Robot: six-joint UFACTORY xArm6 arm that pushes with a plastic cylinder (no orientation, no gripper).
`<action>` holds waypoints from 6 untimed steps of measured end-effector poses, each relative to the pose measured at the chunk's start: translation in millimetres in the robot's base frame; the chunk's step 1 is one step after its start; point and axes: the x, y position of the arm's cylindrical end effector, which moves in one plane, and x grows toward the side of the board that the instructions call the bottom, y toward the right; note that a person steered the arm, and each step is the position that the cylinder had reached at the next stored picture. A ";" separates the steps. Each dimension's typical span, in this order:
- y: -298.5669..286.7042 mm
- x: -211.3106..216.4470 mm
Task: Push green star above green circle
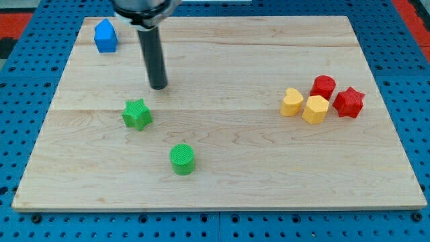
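The green star (137, 114) lies on the wooden board at the view's left of centre. The green circle (182, 159), a short cylinder, stands below it and to its right, apart from it. My tip (158, 87) is the lower end of the dark rod. It rests on the board just above the green star and slightly to its right, with a small gap between them.
A blue house-shaped block (105, 36) sits near the board's top left corner. At the view's right is a cluster: a yellow heart (291, 103), a yellow hexagon (316, 109), a red cylinder-like block (323, 87) and a red star (349, 102). The wooden board's (222, 188) edges border a blue pegboard.
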 end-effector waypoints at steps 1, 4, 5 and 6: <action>-5.9 28.2; -43.7 69.0; 18.1 82.6; 43.0 92.7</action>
